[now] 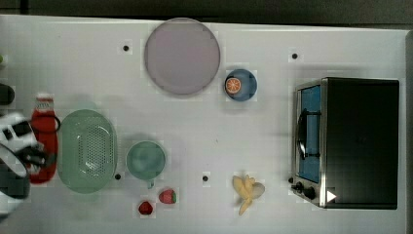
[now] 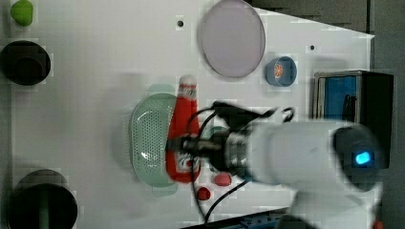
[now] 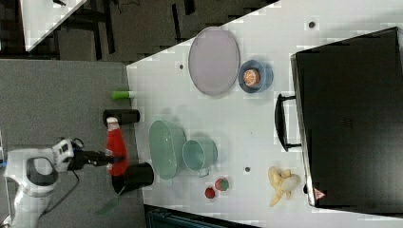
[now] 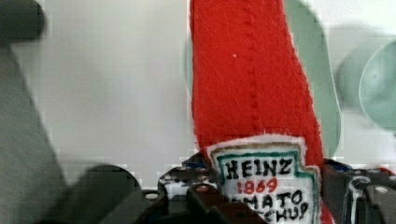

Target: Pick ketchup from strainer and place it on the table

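My gripper (image 1: 39,158) is clamped on the ketchup (image 1: 44,134), my fingers pressing the lower, labelled part of the soft red bottle from either side. In the wrist view the ketchup (image 4: 254,88) fills the middle, its white label with green border and black lettering sitting right between my fingers (image 4: 205,196). I hold the bottle lifted off the strainer (image 1: 87,151): in the top view it hangs just beside the strainer's rim, on the top view's left, with its white cap pointing toward the top view's top. In the right view the ketchup (image 3: 115,149) sits out past the edge of the table (image 3: 247,123), over grey floor, near a dark cylinder (image 3: 121,117). The strainer itself lies on the table with its perforated bottom bare. A green cup (image 1: 146,161) stands just beside it, and two strawberries (image 1: 167,196) lie near the cup.
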